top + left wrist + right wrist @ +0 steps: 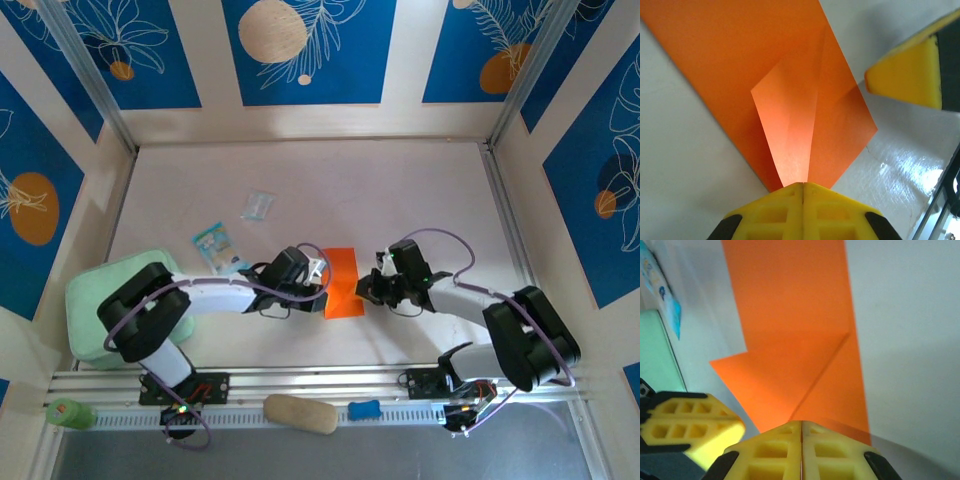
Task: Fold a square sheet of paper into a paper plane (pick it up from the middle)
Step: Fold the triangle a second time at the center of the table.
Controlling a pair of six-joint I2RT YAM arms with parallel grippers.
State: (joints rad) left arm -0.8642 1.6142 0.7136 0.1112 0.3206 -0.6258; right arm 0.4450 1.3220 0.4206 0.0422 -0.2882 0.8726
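The square sheet of paper (343,278) lies mid-table as a bright orange folded strip between the two arms. My left gripper (324,272) is at its left edge. In the left wrist view the left gripper (804,184) is shut, and a lifted lighter flap of the paper (785,130) narrows into its seam. My right gripper (366,290) is at the strip's right edge. In the right wrist view the right gripper (801,422) is shut where a diagonal crease of the paper (790,305) meets its tips. Each wrist view catches the other gripper's yellow fingers (907,75) (690,425).
A mint green pad (100,300) sits at the left, with a blue-and-white packet (214,245) and a clear wrapper (257,206) behind it. On the front rail lie a green item (68,412), a tan oblong (300,413) and a small blue piece (365,409). Walls enclose the table.
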